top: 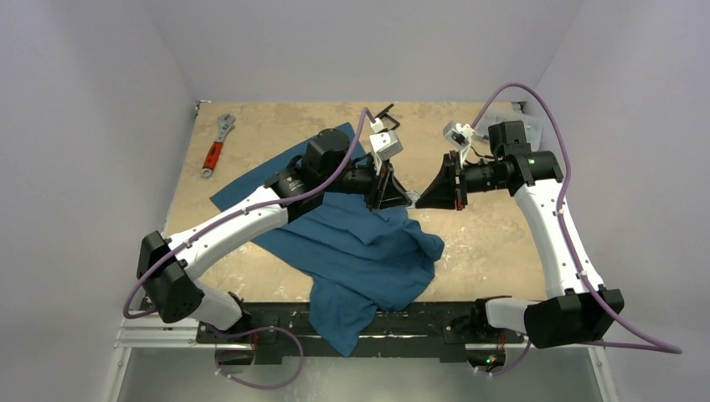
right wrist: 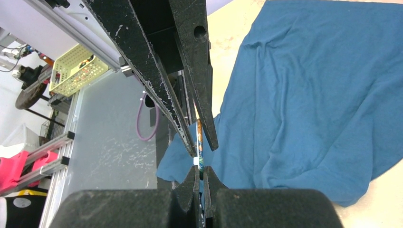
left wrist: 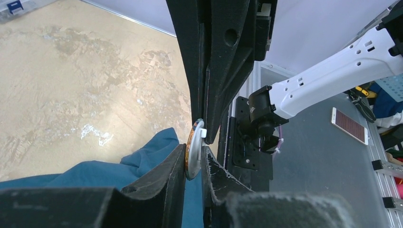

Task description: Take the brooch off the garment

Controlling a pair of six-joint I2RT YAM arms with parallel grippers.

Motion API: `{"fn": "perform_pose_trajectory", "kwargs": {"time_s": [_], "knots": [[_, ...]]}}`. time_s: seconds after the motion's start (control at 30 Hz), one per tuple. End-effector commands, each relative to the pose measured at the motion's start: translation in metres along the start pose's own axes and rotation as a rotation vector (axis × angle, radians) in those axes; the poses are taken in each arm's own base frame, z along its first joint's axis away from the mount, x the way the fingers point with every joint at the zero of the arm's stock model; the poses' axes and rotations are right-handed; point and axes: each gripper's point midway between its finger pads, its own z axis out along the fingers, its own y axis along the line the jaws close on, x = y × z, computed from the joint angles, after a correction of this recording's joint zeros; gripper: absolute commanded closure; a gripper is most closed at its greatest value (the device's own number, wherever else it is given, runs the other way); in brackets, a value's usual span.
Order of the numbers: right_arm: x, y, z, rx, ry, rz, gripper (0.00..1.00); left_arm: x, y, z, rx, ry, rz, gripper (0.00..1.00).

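the brooch [left wrist: 192,147] sits edge-on between the two arms, lifted off the table [left wrist: 71,85] and clear of the t-shirt [right wrist: 304,95]. the left gripper [left wrist: 194,159] has its fingers drawn in on either face of the disc. in the left wrist view they look pressed to it, though the right wrist view leaves a sliver of doubt on one side. the right gripper [right wrist: 199,178] comes in from the opposite side with its jaws closed on the rim of the disc, where a small white tab [left wrist: 202,134] shows. whether it also pinches that tab, i cannot tell.

the step in hand is holding the disc, already off the cloth, between the two grippers.

to do it well, the left pinch should be firm and flat on both faces before either arm moves, as a thin disc held edge-on can twist out. the two arms are tip to tip, so each should move one at a time.
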Motion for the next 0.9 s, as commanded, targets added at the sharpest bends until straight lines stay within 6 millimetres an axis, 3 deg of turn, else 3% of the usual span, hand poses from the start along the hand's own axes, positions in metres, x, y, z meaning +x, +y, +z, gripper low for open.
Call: {"fn": "perform_pose_trajectory", "kwargs": {"time_s": [0.0, 0.53, 0.87], "knots": [[-0.007, 0.017, -0.001, -0.041, -0.022, -0.048, 1.0, -0.018, -0.007, 0.006, 0.028, -0.037, 0.036, 0.85], [-0.009, 0.019, 0.002, -0.049, 0.004, -0.095, 1.0, -0.006, -0.006, 0.015, 0.024, 0.023, 0.062, 0.84], [-0.008, 0.02, 0.003, -0.049, 0.011, -0.107, 1.0, 0.0, -0.007, 0.017, 0.041, 0.042, 0.058, 0.88]]}}
